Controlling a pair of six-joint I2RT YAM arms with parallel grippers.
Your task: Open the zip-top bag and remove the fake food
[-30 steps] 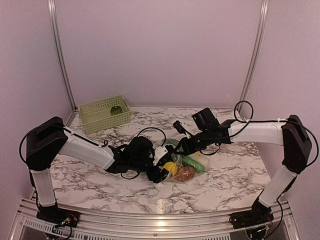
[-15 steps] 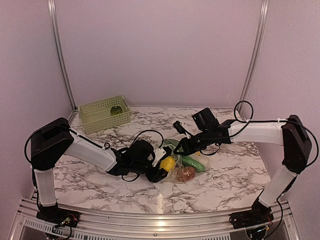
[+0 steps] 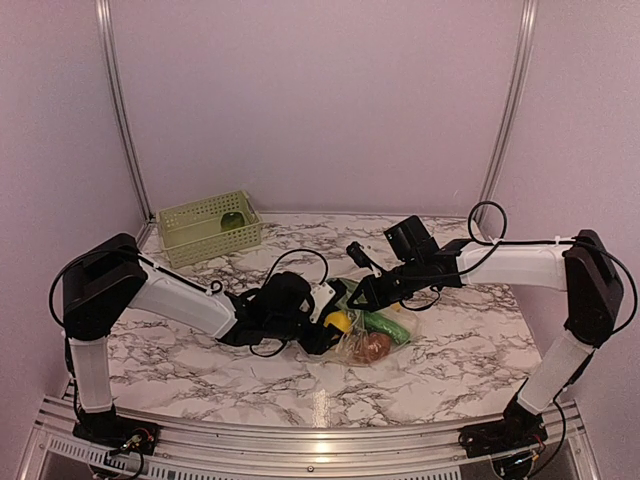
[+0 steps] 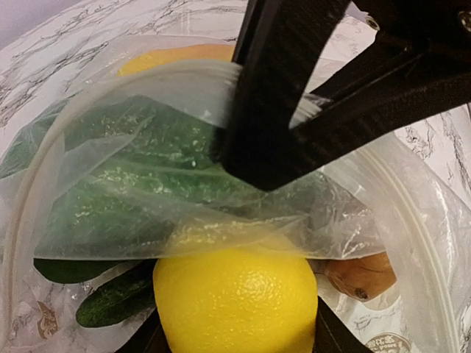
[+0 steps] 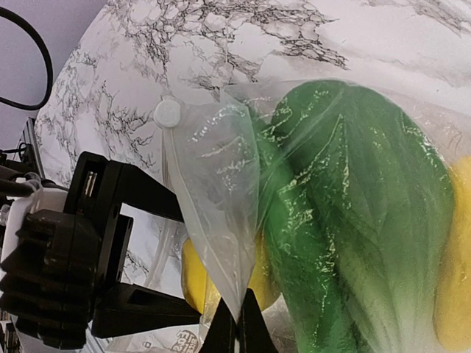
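Shifted slightly up-table, left end effector (image 4: 237,340) clamps yellow fruit (image 4: 235,294); right end effector (image 5: 235,327) pinches left-opening zip-top bag (image 5: 213,184).

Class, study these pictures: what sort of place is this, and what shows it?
Probably a robot test cell: two robot arms bolted at a marbled table, plain walls framed by metal rails, and fake food in a zip-top bag.

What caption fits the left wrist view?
Left hand holding a yellow lemon at the mouth of the zip-top bag.
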